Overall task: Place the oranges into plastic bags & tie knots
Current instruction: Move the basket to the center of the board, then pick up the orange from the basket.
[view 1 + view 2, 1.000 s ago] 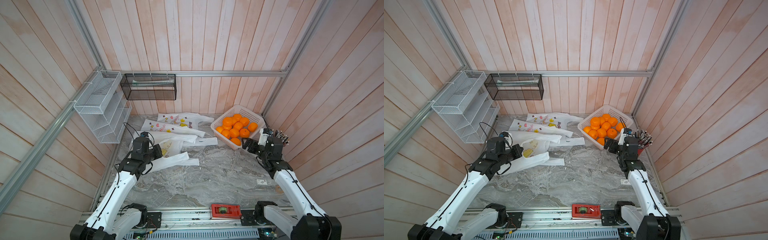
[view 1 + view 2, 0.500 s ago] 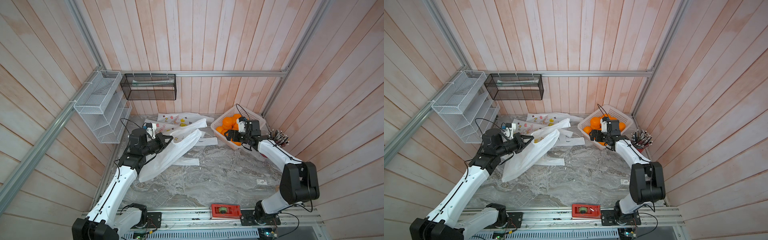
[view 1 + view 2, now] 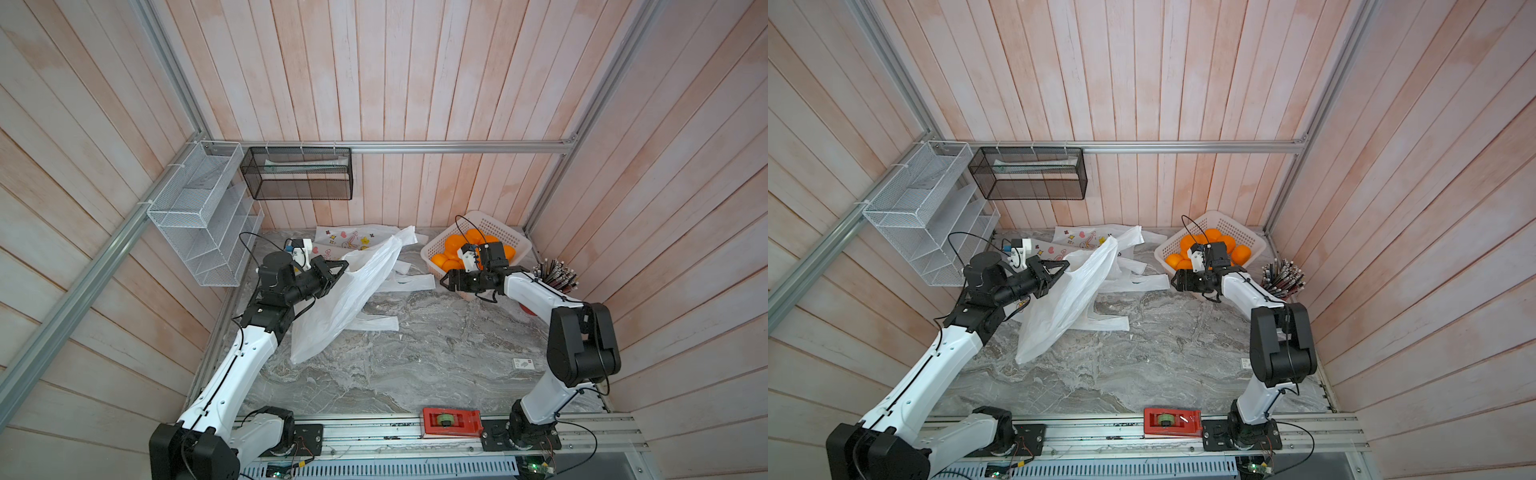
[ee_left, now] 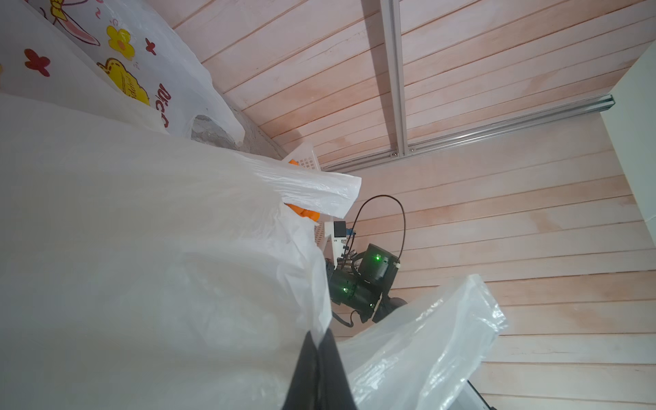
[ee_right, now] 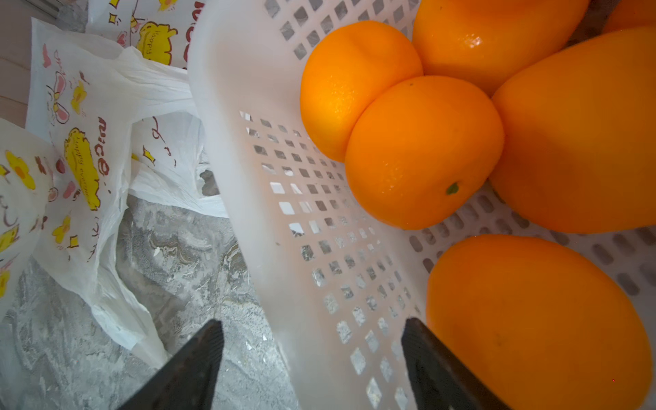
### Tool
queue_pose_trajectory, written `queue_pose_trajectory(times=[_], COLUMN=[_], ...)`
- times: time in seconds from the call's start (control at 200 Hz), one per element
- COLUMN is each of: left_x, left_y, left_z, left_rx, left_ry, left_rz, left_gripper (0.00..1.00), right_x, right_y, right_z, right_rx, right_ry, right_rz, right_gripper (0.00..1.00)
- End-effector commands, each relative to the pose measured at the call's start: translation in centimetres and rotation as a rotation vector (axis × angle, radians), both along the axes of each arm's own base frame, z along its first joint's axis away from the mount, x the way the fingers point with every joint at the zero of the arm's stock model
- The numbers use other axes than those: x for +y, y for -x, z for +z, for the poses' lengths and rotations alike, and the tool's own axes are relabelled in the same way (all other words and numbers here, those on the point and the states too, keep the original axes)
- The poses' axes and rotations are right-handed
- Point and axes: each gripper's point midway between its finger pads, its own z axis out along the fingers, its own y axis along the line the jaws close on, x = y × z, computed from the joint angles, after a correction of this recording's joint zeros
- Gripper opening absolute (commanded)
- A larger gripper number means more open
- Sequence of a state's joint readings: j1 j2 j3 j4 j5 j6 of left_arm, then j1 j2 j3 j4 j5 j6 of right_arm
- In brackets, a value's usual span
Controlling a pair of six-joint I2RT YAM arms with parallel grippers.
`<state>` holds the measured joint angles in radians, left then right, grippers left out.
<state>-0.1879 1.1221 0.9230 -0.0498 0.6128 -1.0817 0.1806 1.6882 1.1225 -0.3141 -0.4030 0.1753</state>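
The left gripper point(image 3: 338, 266) is clenched on the rim of a plain white plastic bag point(image 3: 345, 299) and holds it off the grey marbled surface point(image 3: 415, 353). The bag's long axis runs on a slant. One handle loop points up and toward the back wall, while its closed bottom hangs low beside the left arm, at or just above the surface. The right gripper point(image 5: 312, 323) is released, and its jaws stand apart astride the near wall of the white perforated basket point(image 5: 248, 88), one finger outside and one inside beside an orange. The oranges point(image 3: 453, 243) lie heaped in that basket at the back right corner. Printed bags point(image 3: 345, 239) lie flat along the back wall.
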Motion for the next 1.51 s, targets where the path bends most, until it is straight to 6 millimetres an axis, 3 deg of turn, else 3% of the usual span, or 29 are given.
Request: queue_pose_trajectory(times=[0.0,0.26,0.385,0.45,0.54,0.675,0.78,0.905,1.165,1.5], left_x=[0.1,0.1,-0.2,-0.4,-0.9,-1.2,-1.2,-1.3,-1.3,-1.7], left_y=[-0.5,-0.9,-0.9,-0.8,-0.5,-0.3,0.0,0.2,0.3,0.0], left_z=[1.0,0.8,0.9,1.0,1.3,1.2,1.3,1.3,0.8,0.6], left_rx=[-0.037,-0.041,-0.052,-0.063,-0.075,-0.081,-0.089,-0.087,-0.081,-0.076], left_ry=[0.009,0.004,0.013,0.024,0.043,0.048,0.051,0.053,0.059,0.068], left_rz=[0.007,0.012,-0.008,-0.024,-0.051,-0.069,-0.074,-0.076,-0.071,-0.081], left_gripper=[0.0,0.0,0.0,0.0,0.0,0.0,0.0,0.0,0.0,0.0], right_x=[0.2,-1.7,-2.9,-3.0,-3.0,-4.2,-5.4,-5.9,-4.4,-3.4], right_y=[3.9,9.1,10.3,10.1,8.8,5.3,2.0,-1.1,-5.0,-7.3], right_z=[-0.6,-1.5,-1.4,-0.2,2.7,6.6,8.3,9.0,5.7,1.6], right_rx=[0.088,0.136,0.147,0.124,0.045,-0.132,-0.265,-0.319,-0.26,-0.176], right_ry=[-0.025,0.026,0.031,0.03,0.026,0.066,0.099,0.128,0.152,0.183], right_rz=[0.035,-0.005,-0.04,-0.049,-0.055,-0.137,-0.221,-0.261,-0.214,-0.187], right_gripper=[0.76,0.74,0.74,0.74,0.76,0.88,0.98,0.98,0.98,0.82])
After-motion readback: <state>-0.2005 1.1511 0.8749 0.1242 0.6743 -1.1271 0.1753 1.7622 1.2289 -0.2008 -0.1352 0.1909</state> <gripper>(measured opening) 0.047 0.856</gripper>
